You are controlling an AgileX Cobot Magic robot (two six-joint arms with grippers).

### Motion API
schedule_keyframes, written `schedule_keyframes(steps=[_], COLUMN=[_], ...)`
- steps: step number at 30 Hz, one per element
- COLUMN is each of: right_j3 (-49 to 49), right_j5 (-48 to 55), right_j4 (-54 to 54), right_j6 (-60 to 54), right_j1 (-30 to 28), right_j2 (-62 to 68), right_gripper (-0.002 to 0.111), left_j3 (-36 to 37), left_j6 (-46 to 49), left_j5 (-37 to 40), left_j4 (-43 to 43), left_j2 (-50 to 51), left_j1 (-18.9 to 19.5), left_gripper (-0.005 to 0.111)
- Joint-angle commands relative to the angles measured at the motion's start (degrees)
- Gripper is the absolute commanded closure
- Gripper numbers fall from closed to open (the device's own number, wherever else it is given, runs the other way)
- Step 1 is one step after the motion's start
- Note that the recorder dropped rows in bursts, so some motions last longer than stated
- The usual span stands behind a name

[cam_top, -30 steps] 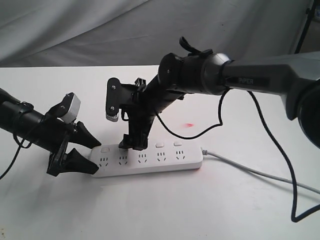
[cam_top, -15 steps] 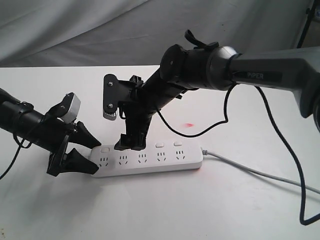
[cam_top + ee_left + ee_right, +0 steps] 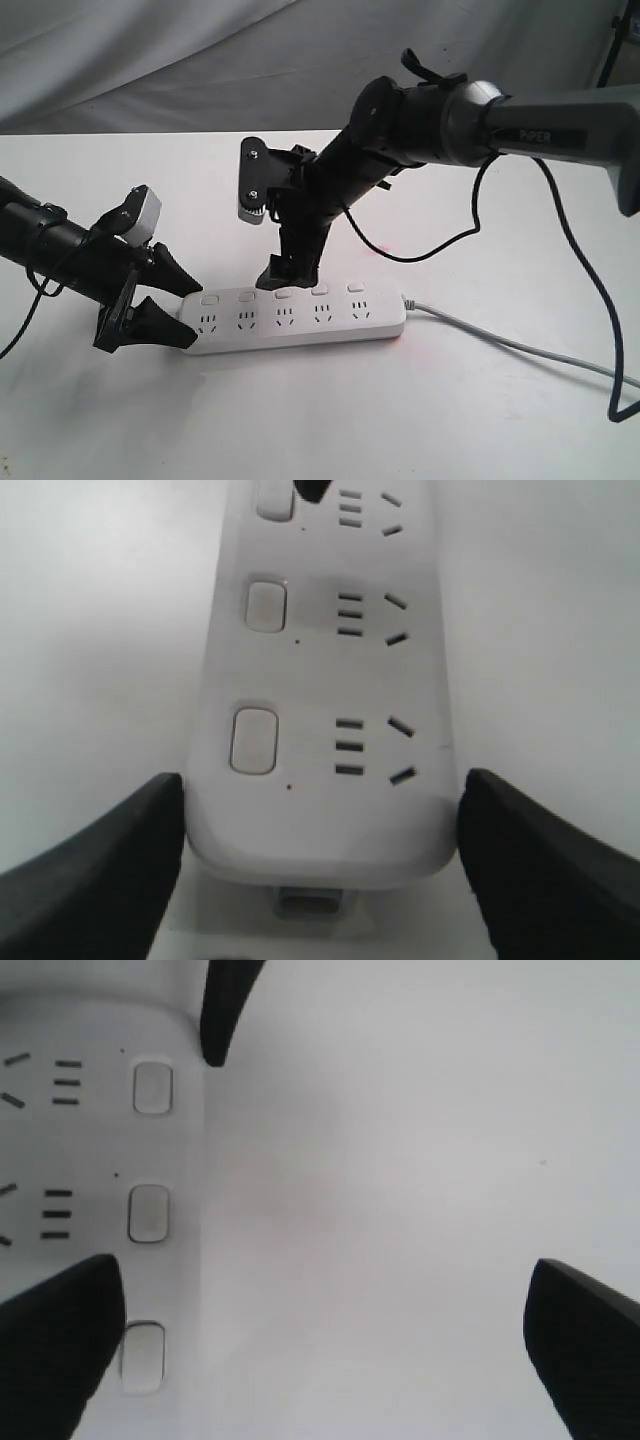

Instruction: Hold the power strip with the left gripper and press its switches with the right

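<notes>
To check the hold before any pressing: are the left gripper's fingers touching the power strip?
Touching. The left wrist view shows both fingers of the left gripper flush against the power strip on its two long edges, with no gap.

White table (image 3: pixel 300 420), grey cloth backdrop (image 3: pixel 150 60)

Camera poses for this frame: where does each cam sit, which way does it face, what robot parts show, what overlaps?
Exterior: off the arms, looking down across the table at the power strip; shows both arms, left pincer, right pincer.
Left wrist: on the left arm, looking along the strip from its clamped end; own fingers flank that end.
Right wrist: on the right arm, looking down at the switches and bare table; own fingers spread wide.
Shared: both wrist views show the strip's end switches.
</notes>
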Motion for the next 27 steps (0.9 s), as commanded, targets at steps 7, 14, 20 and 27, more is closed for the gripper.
schedule_keyframes(steps=[7,14,20,27], right_j3=[0.28,0.28,0.28,0.28], right_j5=[1.48,1.59,1.2,0.51], right_j4=[-0.15,-0.15,0.45,0.44], right_j6=[0.38,0.38,0.28,0.78], right_j1=[-1.93,-1.93,-1.93,-1.93], right_j2=[-0.72,-0.72,-0.72,-0.37], right_gripper=[0.003,0.003,0.003,0.003], left_j3=[0.67,0.67,0.67,0.67], left_j6=[-0.06,-0.06,-0.06,-0.06], left_j5=[-3.36,-3.36,-3.36,-3.36], left_j4=[4.44,4.44,4.44,4.44], left_j2=[1.44,1.44,1.44,1.44], left_j1=[-0.48,-0.48,-0.48,-0.48], left_gripper=[0.059,0.059,0.059,0.059])
